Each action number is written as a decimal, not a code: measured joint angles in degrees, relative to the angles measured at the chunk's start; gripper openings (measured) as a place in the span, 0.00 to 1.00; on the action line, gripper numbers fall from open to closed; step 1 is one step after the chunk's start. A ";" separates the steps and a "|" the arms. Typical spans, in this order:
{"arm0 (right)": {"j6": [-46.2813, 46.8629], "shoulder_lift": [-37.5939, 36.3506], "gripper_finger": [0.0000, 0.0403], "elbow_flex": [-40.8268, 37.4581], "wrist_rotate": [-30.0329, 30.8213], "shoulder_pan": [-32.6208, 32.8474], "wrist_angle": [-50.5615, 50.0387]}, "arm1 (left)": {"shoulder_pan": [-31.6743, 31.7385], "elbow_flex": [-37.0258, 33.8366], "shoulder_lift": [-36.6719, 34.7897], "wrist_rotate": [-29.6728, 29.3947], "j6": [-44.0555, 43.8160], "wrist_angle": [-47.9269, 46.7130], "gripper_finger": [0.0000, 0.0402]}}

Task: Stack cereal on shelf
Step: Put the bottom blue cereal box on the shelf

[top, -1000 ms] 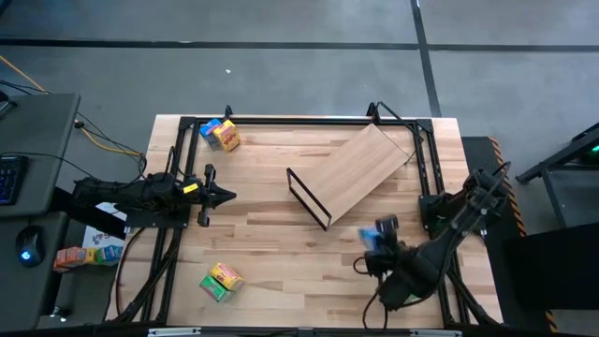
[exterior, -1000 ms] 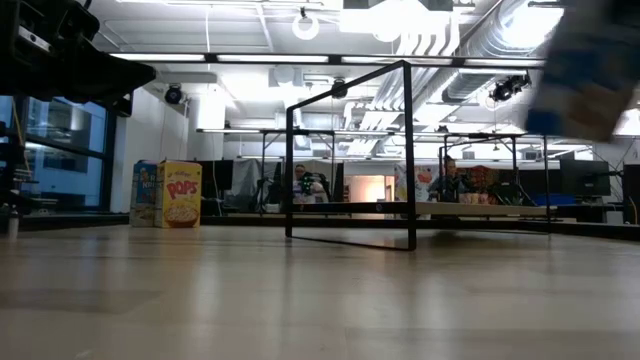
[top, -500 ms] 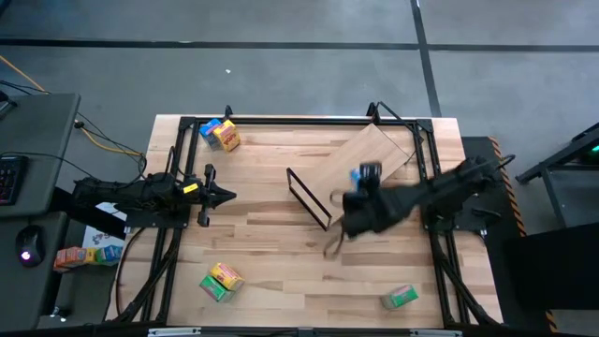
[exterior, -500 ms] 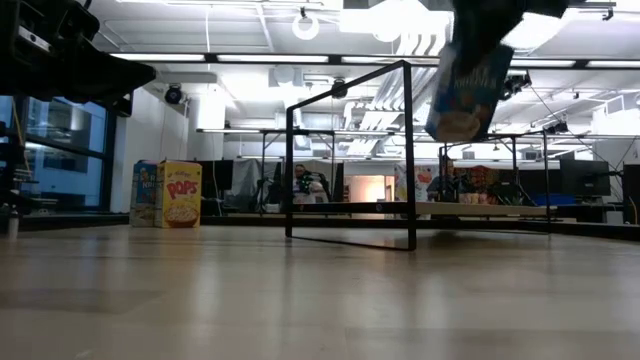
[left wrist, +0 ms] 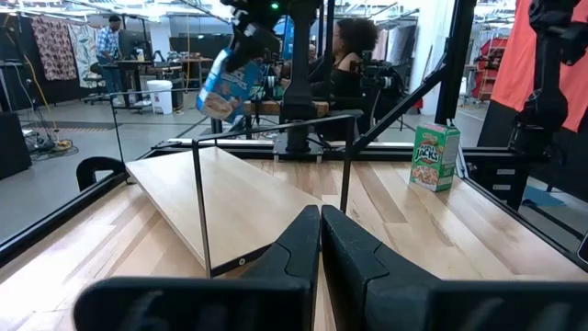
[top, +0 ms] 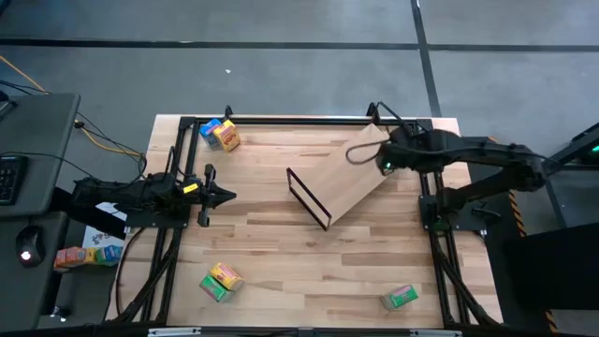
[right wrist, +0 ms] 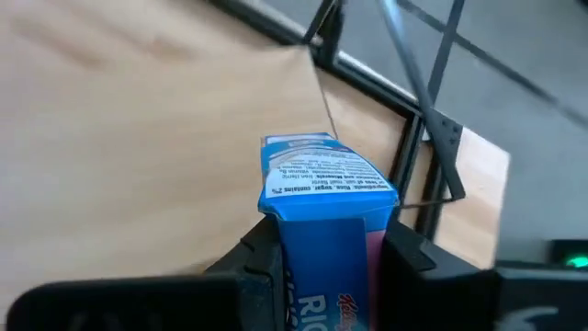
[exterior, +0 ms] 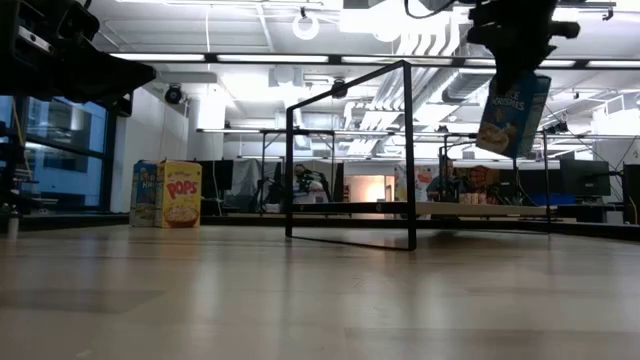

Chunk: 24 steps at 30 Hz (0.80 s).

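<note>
Shelf (top: 354,175) board lies bare; its open black frames stand at both ends.

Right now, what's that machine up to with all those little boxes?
The right hand holds a blue cereal box in the air above the far end of the shelf, a light wooden board lying on the table. The left hand waits shut at the table's left side. Other boxes sit about the table.

The butcher-block wooden surface (top: 271,243) carries a flat light-wood shelf board with thin black frames (top: 348,175), lying directly beneath the right gripper (top: 386,161). Blue and yellow cardboard cereal boxes (top: 219,133) stand beyond the left gripper (top: 227,195); yellow-green boxes (top: 218,280) and a lone green box (top: 400,297) lie well apart.
</note>
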 joint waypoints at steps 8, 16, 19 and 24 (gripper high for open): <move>-13.57 0.34 0.21 -2.85 -1.30 -8.24 24.49 | 0.00 0.00 0.00 0.00 0.00 0.00 0.02; -28.59 7.68 0.21 -0.42 -11.62 -16.12 24.96 | 0.00 0.00 0.00 -0.01 0.00 0.01 0.02; -30.28 10.93 0.21 0.34 -12.15 -17.59 21.62 | 0.00 0.00 0.00 -0.02 0.00 0.02 0.02; -31.43 14.94 0.21 0.75 -12.51 -20.04 22.13 | 0.00 0.00 0.00 0.00 0.00 0.00 0.02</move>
